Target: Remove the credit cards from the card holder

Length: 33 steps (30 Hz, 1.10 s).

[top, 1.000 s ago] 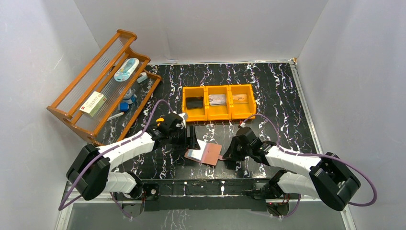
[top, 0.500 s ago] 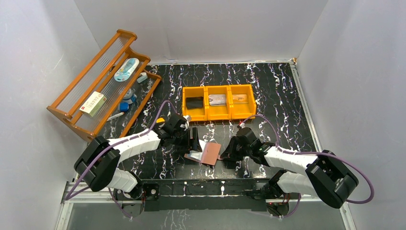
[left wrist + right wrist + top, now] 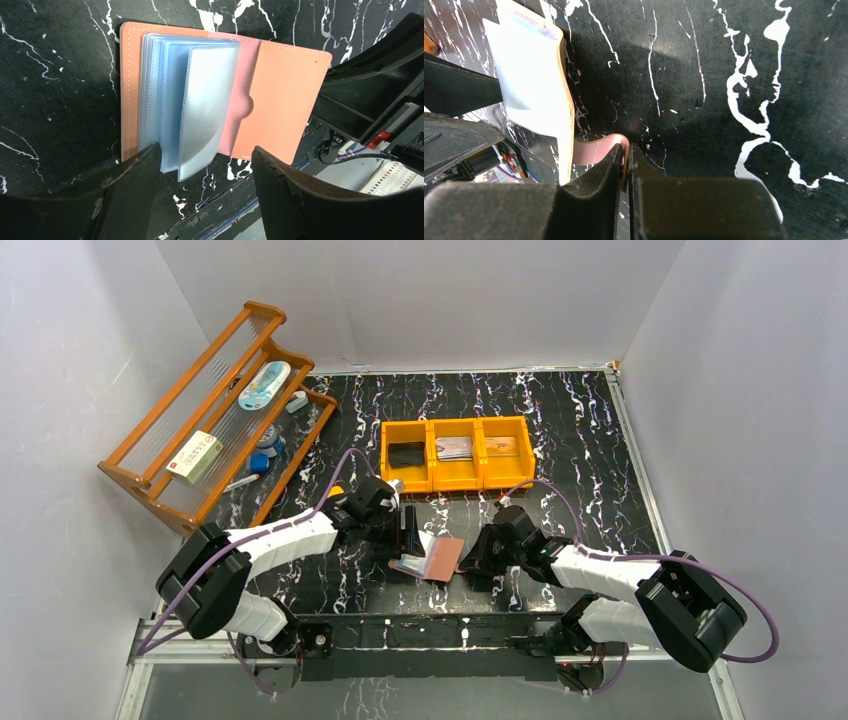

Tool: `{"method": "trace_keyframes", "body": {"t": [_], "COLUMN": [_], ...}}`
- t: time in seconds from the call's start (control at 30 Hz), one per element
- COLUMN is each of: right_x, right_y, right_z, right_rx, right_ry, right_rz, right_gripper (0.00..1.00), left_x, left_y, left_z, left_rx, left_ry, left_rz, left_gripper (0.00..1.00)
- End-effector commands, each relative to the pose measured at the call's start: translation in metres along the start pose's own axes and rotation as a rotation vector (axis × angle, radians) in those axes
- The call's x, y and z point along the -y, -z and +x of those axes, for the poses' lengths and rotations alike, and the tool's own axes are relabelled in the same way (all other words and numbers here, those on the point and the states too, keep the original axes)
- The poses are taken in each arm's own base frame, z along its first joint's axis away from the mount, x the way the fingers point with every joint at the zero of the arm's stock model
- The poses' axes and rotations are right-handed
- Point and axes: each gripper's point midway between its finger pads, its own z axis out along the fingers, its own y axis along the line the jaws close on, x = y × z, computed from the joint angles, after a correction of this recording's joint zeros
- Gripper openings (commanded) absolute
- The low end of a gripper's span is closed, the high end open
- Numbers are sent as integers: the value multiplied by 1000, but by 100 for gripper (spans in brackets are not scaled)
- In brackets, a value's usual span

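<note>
salmon-pink card holder (image 3: 282, 90) lies open on the black table (image 3: 50, 75), blue sleeves (image 3: 200, 100) fanned. left gripper (image 3: 205, 155) straddles the sleeves, jaws apart; right gripper (image 3: 628, 152) pinches its snap tab (image 3: 596, 150).

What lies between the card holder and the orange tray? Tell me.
The left gripper stands between card holder and orange tray; the top external view shows it.
</note>
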Motion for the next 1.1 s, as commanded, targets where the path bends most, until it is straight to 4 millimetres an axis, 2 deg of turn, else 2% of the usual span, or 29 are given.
{"method": "trace_keyframes", "body": {"t": [0.0, 0.37, 0.53, 0.8, 1.07], "right_x": [16, 17, 17, 15, 9], "right_y": [-4, -6, -6, -6, -3], "right_z": [5, 5, 6, 5, 1], "right_rx": [-9, -12, -18, -15, -4], "right_ry": [-8, -7, -8, -7, -3], "right_rz": [49, 53, 51, 45, 42], "right_gripper": [16, 16, 17, 18, 25], "left_x": [24, 29, 29, 62, 69], "left_y": [18, 18, 11, 20, 15], "left_z": [-14, -11, -5, -10, -2], "left_rx": [55, 35, -8, 1, -35], "left_ry": [-25, -45, -50, -99, -132], "left_rz": [53, 53, 56, 178, 198], "left_gripper": [65, 66, 66, 60, 58]}}
